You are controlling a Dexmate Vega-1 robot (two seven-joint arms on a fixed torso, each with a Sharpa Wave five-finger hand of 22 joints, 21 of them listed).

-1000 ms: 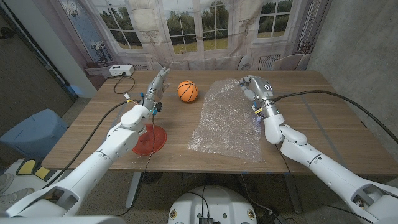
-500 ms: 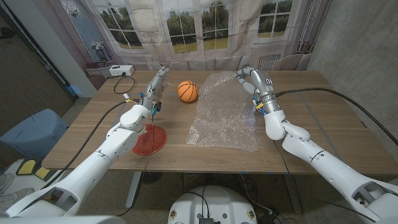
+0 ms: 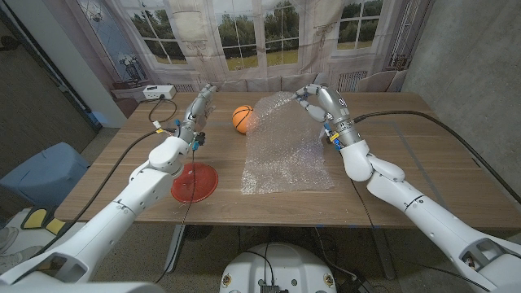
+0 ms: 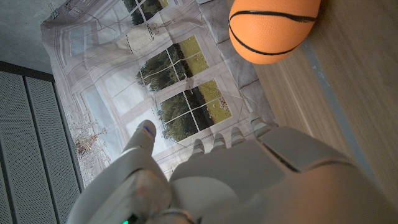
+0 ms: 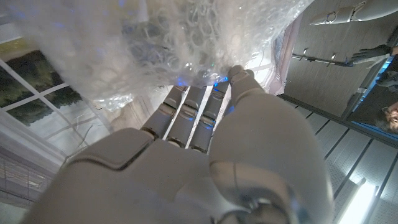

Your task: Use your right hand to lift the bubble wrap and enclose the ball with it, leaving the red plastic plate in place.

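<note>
The right hand (image 3: pixel 316 101) is pinching the far edge of the bubble wrap (image 3: pixel 286 150) between its thumb and fingers, holding that edge up off the tabletop (image 3: pixel 423 163); in the right wrist view the fingers (image 5: pixel 186 115) are pressing into the crinkled film (image 5: pixel 186 43), which is bunching over them. From the grip the sheet is sloping down toward the near side, where its lower part is lying spread on the wood. The raised corner is reaching toward the ball (image 3: pixel 241 119), an orange basketball sitting on the tabletop just beside the sheet's left edge; whether the film is touching it cannot be told.

Further left, the left hand (image 3: pixel 198 108) is standing on its edge with fingers stretched out and holding nothing, near the ball but apart from it. The left wrist view is showing the palm side of this hand (image 4: pixel 249 180) with the ball (image 4: pixel 273 28) beyond the fingertips. The red plastic plate (image 3: pixel 194 181) is lying flat near the front left part of the tabletop, partly under the left forearm, well apart from the ball and close to the wrap's near left corner. A white device (image 3: pixel 156 93) with a cable is sitting at the far left corner.
</note>
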